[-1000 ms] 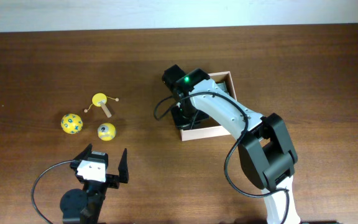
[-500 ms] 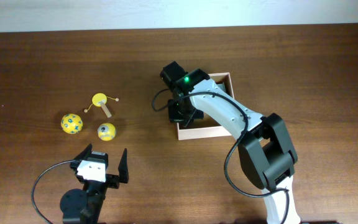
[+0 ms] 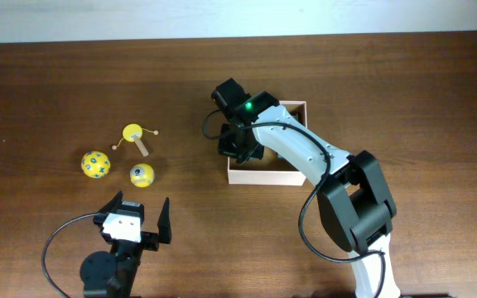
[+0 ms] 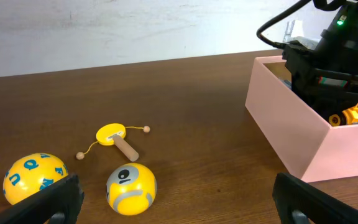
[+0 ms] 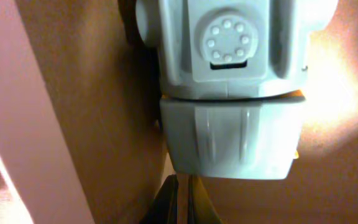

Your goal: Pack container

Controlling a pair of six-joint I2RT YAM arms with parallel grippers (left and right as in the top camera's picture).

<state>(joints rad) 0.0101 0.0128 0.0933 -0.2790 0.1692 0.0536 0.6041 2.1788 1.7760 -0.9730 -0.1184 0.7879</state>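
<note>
The container (image 3: 267,175) is a square pale pink box with a tan inside, at mid-table. My right gripper (image 3: 238,149) reaches into its left side. In the right wrist view its fingers (image 5: 184,202) are pressed together low inside the box, below a grey plastic toy (image 5: 229,93), with the box wall (image 5: 17,124) at the left. My left gripper (image 3: 137,217) is open and empty at the front left. In the left wrist view the open left gripper (image 4: 179,208) looks at the box (image 4: 291,130), which holds an orange and yellow toy (image 4: 355,116).
Left of the box lie a yellow ball with blue marks (image 3: 95,164), a yellow and grey ball (image 3: 142,175) and a yellow paddle toy with strings (image 3: 135,136). They also show in the left wrist view: the marked ball (image 4: 35,179), the grey ball (image 4: 131,188) and the paddle toy (image 4: 117,138).
The container has slid left and turned a little along with my right gripper inside it. The left arm and the loose toys have not moved.
</note>
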